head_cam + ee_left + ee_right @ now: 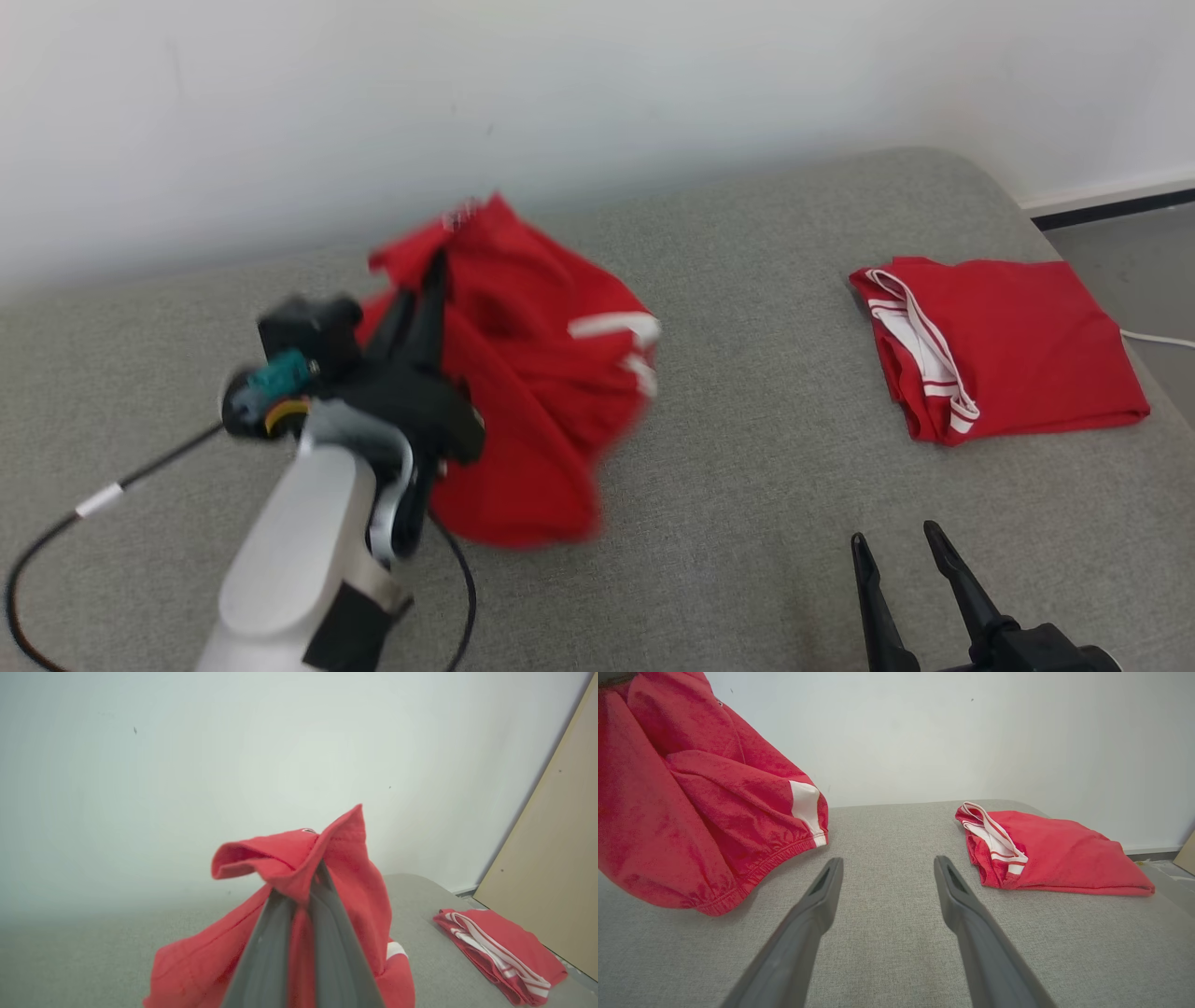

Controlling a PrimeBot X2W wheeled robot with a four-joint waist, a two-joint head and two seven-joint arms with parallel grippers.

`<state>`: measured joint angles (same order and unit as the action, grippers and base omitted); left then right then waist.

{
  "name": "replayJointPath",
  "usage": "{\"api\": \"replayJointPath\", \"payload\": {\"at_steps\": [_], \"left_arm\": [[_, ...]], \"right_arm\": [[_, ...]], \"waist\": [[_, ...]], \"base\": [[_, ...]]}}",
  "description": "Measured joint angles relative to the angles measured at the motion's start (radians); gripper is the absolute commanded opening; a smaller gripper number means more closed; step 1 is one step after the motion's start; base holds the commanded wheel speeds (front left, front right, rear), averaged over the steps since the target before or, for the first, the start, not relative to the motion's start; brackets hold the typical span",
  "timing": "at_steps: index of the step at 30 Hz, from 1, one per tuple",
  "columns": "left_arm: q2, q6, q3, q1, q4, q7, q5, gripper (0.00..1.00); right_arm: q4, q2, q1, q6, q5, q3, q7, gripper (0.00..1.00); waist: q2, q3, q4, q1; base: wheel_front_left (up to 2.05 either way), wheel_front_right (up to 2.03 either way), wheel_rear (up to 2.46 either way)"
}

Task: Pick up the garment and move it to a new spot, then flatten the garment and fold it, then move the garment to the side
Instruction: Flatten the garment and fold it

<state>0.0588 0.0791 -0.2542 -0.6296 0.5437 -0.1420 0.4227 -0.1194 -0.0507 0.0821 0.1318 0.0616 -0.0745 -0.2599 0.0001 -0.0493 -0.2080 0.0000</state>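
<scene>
While clenched in jaws of left gripper (434,271): crumpled red white-striped fabric garment (541,373) hangs over grey fabric tabletop (747,467)
Right gripper (894,534): jaws released, empty

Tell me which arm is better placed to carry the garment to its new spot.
Left: the left hand is shut on the red garment, which hangs from it; the right hand is open, holding nothing.

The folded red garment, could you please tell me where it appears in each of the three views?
Head view: folded red garment right of centre, on the grey cushion.
Left wrist view: folded red garment at lower right.
Right wrist view: folded red garment right of centre.
Shared landmark: crumpled red garment in the left gripper, left of it in every view.
</scene>
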Motion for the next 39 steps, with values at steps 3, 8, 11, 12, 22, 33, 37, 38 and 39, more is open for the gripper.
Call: {"api": "replayJointPath", "payload": {"at_steps": [3, 8, 11, 12, 22, 33, 37, 38, 39], "left_arm": [[0.012, -0.005, 0.0, -0.063, -0.05, -0.027, -0.02, 0.0], [0.045, 0.003, -0.039, -0.132, -0.128, -0.032, -0.068, 0.0], [0.039, 0.018, -0.094, -0.1, -0.114, 0.011, -0.071, 0.0], [0.034, 0.019, -0.117, -0.072, -0.098, 0.025, -0.071, 0.0], [-0.009, 0.05, -0.454, 0.141, -0.013, 0.1, 0.176, 1.0], [0.004, 0.011, -0.467, 0.094, -0.031, 0.047, 0.304, 1.0], [0.077, -0.026, -0.418, 0.085, -0.033, 0.029, 0.301, 1.0], [0.096, -0.037, -0.407, 0.084, -0.033, 0.027, 0.3, 1.0], [0.114, -0.048, -0.394, 0.082, -0.031, 0.027, 0.3, 1.0]], "right_arm": [[-0.002, 0.0, 0.001, 0.0, 0.001, 0.0, 0.0, 1.0], [-0.003, 0.0, 0.002, 0.0, 0.006, -0.005, 0.0, 1.0], [-0.007, 0.0, 0.005, 0.0, 0.014, -0.006, 0.0, 1.0], [-0.009, 0.0, 0.005, 0.0, 0.017, -0.006, 0.0, 1.0], [-0.016, 0.0, -0.015, 0.0, 0.025, -0.018, -0.002, 1.0], [-0.016, 0.0, -0.005, 0.0, 0.025, -0.005, -0.002, 1.0], [-0.016, 0.0, -0.005, 0.0, 0.025, -0.008, -0.002, 1.0], [-0.016, 0.0, -0.005, 0.0, 0.025, -0.009, -0.002, 1.0], [-0.016, 0.0, -0.005, 0.0, 0.025, -0.012, -0.002, 1.0]], "waist": [[0.0, 0.01, 0.006, 0.0], [-0.0001, 0.022, 0.012, 0.0], [0.0, 0.022, 0.012, -0.0001], [0.0, 0.021, 0.013, -0.0001], [0.0, 0.0, 0.014, 0.0], [0.0, 0.002, 0.049, 0.0], [0.0, 0.007, 0.062, 0.0], [0.0, 0.009, 0.064, 0.0], [0.0, 0.011, 0.065, -0.0001]], "base": [[0.0, 0.0, 0.0], [0.0, 0.0, 0.0], [0.0, 0.0, 0.0], [0.0, 0.0, 0.0], [0.0, 0.0, 0.0], [0.0, 0.0, 0.0], [0.0, 0.0, 0.0], [0.0, 0.0, 0.0], [0.0, 0.0, 0.0]]}}
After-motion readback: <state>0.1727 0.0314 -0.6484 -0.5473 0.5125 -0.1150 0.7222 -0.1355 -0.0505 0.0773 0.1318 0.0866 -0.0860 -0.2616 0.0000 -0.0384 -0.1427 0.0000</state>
